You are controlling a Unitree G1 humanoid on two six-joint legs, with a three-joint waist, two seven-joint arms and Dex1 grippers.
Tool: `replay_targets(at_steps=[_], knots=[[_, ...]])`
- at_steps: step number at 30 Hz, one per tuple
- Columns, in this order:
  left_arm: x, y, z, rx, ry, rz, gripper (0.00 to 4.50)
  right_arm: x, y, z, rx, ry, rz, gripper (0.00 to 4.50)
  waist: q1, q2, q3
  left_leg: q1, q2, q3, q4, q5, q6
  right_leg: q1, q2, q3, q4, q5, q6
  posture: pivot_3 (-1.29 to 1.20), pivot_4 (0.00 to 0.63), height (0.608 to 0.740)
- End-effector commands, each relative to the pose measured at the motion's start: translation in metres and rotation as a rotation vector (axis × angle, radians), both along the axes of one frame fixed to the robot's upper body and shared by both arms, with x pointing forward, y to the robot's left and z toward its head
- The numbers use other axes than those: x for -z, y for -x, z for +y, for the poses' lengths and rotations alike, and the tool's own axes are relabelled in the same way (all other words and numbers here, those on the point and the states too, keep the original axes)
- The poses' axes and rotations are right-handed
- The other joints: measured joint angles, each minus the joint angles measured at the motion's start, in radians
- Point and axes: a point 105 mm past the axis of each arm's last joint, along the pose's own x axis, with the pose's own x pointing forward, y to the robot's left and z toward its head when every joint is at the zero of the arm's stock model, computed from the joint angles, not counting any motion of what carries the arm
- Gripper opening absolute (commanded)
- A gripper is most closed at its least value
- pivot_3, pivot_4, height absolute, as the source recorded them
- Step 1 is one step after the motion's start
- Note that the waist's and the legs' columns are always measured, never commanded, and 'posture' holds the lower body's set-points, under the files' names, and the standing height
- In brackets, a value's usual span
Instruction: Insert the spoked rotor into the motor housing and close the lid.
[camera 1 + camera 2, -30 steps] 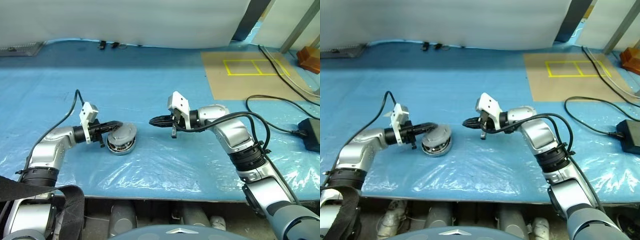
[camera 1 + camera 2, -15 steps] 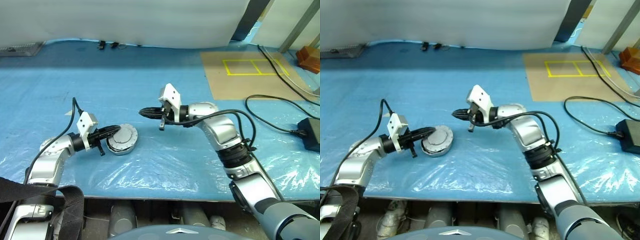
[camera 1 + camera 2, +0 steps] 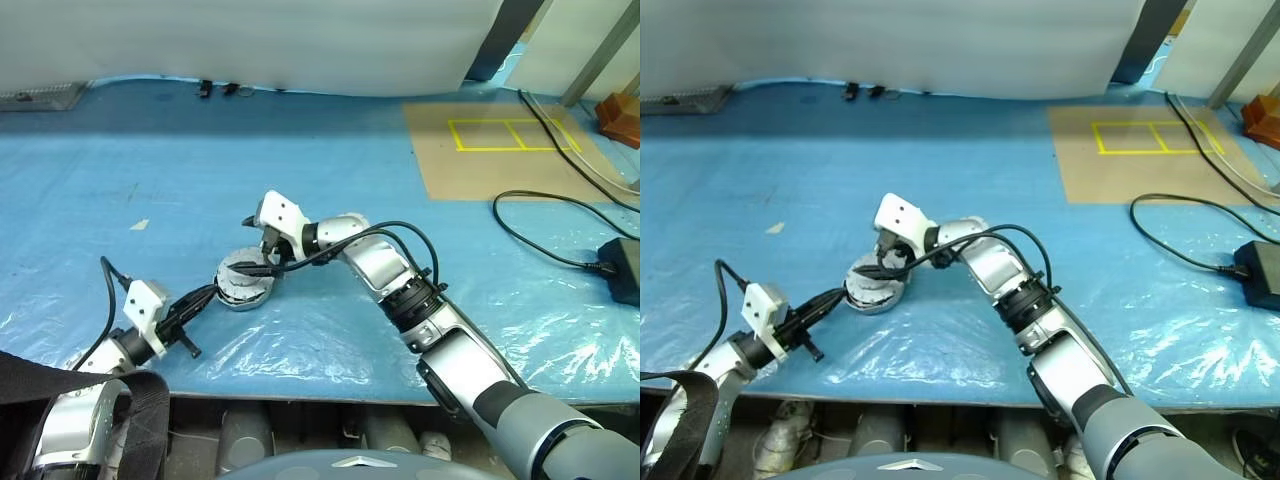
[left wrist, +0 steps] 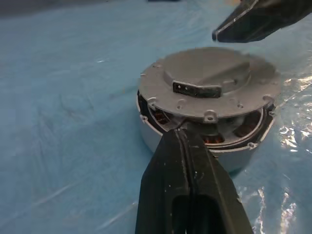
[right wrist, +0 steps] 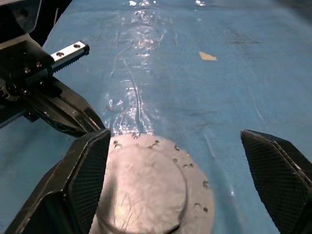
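You had the motor housing resting on the blue worktop, with the grey lid lying tilted on top of it; copper windings showed in the gap under the lid. Your right claw was spread wide, one finger on each side of the lid, grasping nothing. Your left claw was clenched and empty, its tips just beside the housing's side wall.

Plain light grey lid over copper-orange windings of the motor housing, on blue sheeting.
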Motion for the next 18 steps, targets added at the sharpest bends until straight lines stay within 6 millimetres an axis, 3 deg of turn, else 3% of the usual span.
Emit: replay_targets(at_steps=[1,9,12,15,18], knots=[[-0.018,0.005,0.002,-0.032,-0.009,-0.073,0.0,0.0,0.0,0.007,-0.008,0.015,-0.002,4.45,0.0,0.0,0.0,0.0,0.0,0.0,0.0,0.0,0.0,0.0,0.0,0.0,0.0,0.0,0.0,0.0,0.15,0.74],[-0.023,0.011,0.004,-0.069,-0.01,-0.08,0.0,0.021,0.005,0.007,-0.02,0.074,0.083,4.45,-0.001,0.0,0.0,0.001,0.001,0.0,-0.001,-0.002,0.004,0.0,0.001,0.0,0.0,0.0,0.0,0.0,0.15,0.74],[-0.034,0.012,0.001,-0.084,0.018,-0.111,0.0,0.024,0.011,0.009,-0.043,0.078,0.114,3.9,-0.002,0.0,0.0,0.001,0.002,0.001,-0.001,-0.002,0.004,0.0,0.0,0.0,0.0,0.0,0.0,0.0,0.15,0.74],[-0.042,0.014,0.0,-0.099,0.05,-0.131,0.0,0.021,0.016,0.011,-0.069,0.059,0.126,2.93,-0.004,0.0,0.0,0.002,0.002,0.001,-0.001,-0.002,0.004,0.0,0.001,0.0,0.0,0.0,0.0,0.0,0.15,0.74],[-0.042,0.021,0.002,-0.124,0.063,-0.121,0.0,0.018,0.018,0.013,-0.082,0.049,0.112,2.93,-0.005,0.0,0.0,0.002,0.003,0.002,-0.001,-0.002,0.003,0.0,0.001,0.0,0.0,0.0,0.0,0.0,0.15,0.74]])
